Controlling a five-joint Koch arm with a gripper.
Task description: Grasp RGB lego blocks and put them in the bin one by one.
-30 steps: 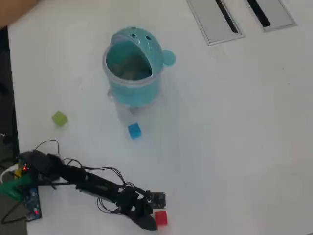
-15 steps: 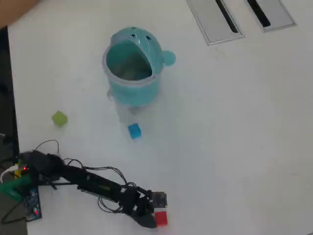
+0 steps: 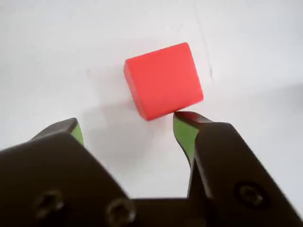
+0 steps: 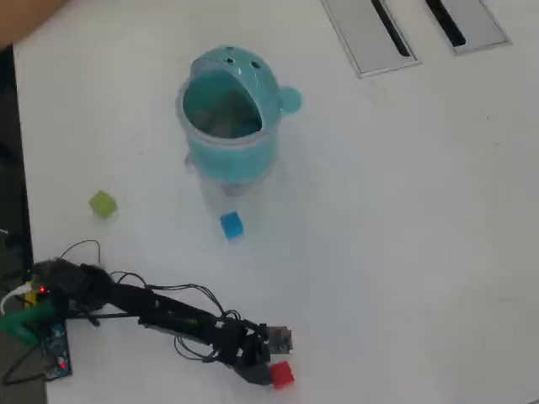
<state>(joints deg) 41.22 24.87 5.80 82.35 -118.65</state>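
Wrist view: smooth red cube [image 3: 163,80]

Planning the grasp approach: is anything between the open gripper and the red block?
Nothing visible. In the wrist view the gripper is open with bare table up to the red block; the right fingertip sits at the block's near corner.

We note a white table [image 4: 404,252] filling most of the overhead view; its surface looks smooth and evenly lit. At the top right edge sit two grey metal plates [image 4: 370,34], side by side and tilted, each with a long dark slot [image 4: 445,21] along its inner edge. Down the left edge runs a dark strip of floor [image 4: 10,151]. At the lower left corner we see a green clamp [image 4: 21,324] beside a blue circuit board [image 4: 55,349], with thin black cables [image 4: 84,248] looping nearby.
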